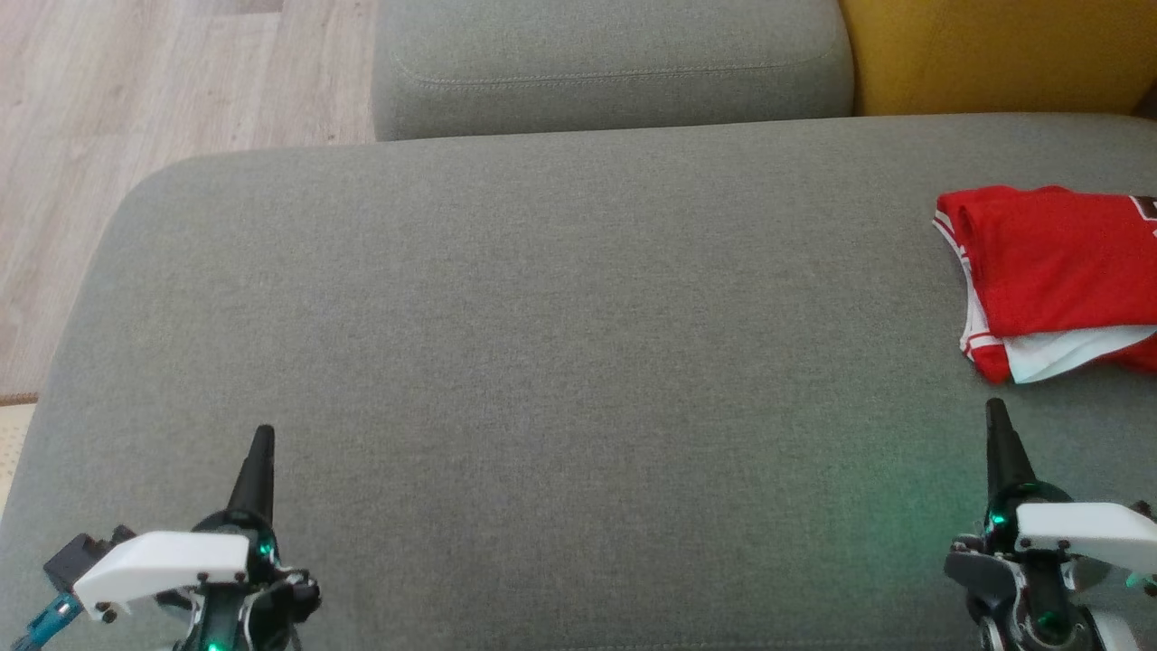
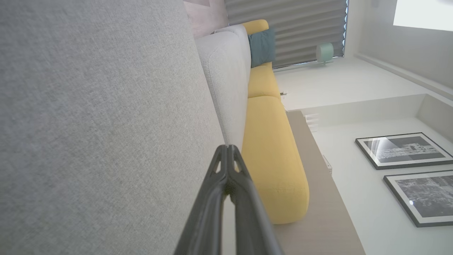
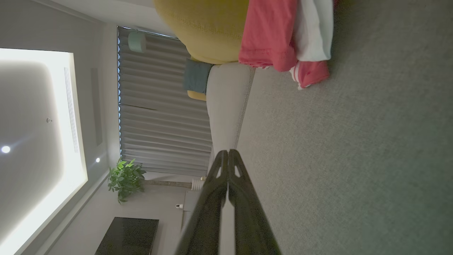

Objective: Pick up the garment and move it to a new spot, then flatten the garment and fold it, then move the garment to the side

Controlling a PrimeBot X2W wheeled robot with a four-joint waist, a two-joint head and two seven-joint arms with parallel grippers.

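Observation:
The garment (image 1: 1053, 271) is red with white trim and lies folded on the grey sofa seat (image 1: 560, 362) at the far right, partly cut off by the frame's edge. In the right wrist view the garment (image 3: 279, 35) shows at the top, ahead of my fingers. My right gripper (image 1: 994, 409) is shut and empty, a short way in front of the garment's near edge; its fingertips (image 3: 228, 153) meet. At the lower left my left gripper (image 1: 262, 436) is shut too, holding nothing, far from the garment, hovering over bare seat.
A grey back cushion (image 1: 615, 63) stands behind the seat, with a yellow cushion (image 1: 994, 54) at the back right. Wooden floor (image 1: 136, 90) lies past the seat's rounded left edge. The wide middle of the seat is bare fabric.

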